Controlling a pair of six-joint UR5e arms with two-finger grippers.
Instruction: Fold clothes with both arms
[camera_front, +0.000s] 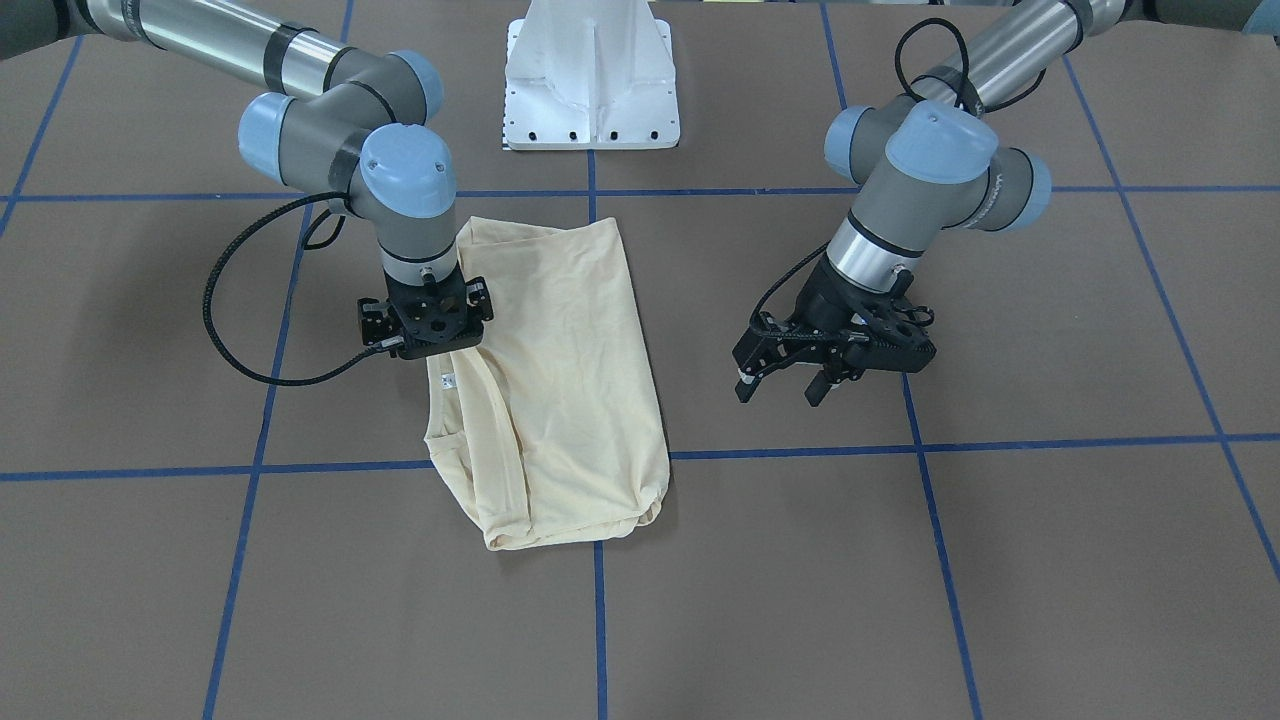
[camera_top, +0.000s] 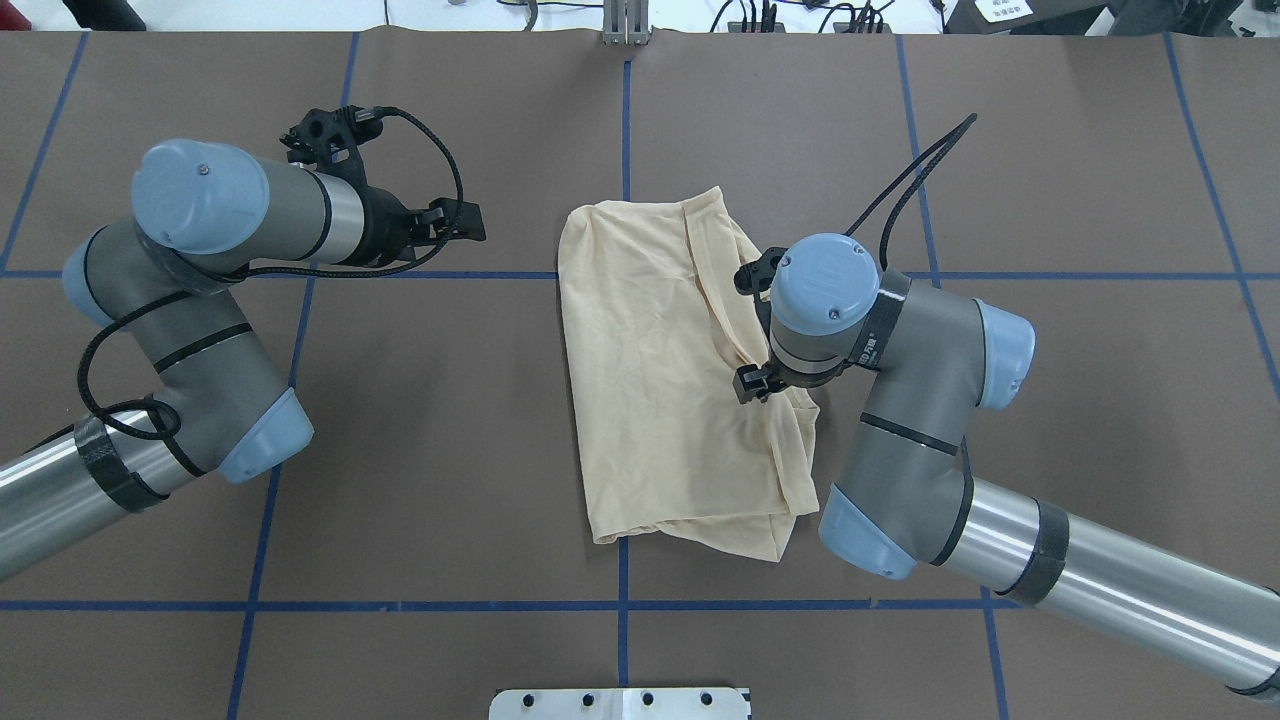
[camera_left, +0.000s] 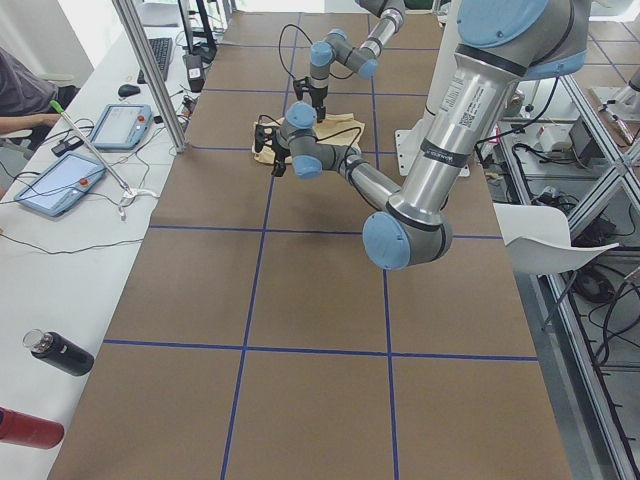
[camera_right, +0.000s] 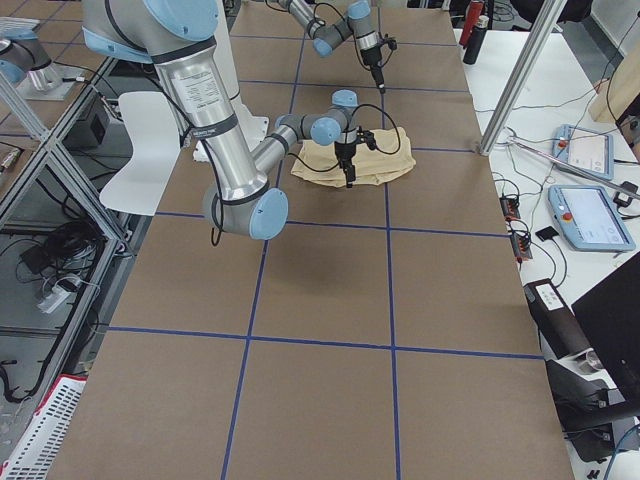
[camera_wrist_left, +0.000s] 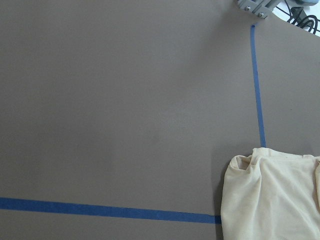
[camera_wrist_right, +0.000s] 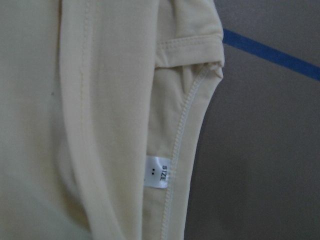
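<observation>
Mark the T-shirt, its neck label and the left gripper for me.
T-shirt (camera_front: 570, 380): exterior front-facing view, middle of the folded cloth.
neck label (camera_wrist_right: 156, 171): right wrist-mounted view, centre of the white tag.
left gripper (camera_front: 779, 394): exterior front-facing view, midway between its open fingertips.

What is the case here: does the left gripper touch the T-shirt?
Apart. The overhead view shows a wide strip of bare table between the open left gripper and the T-shirt.

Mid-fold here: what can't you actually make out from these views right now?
Right gripper: its fingers are hidden under its own wrist in the front-facing and overhead views, so whether it touches the T-shirt is unclear.
T-shirt's inner layers and underside: covered by its top fabric in every view.
Size label: the marks under "SIZE" are too small in the right wrist view.
</observation>
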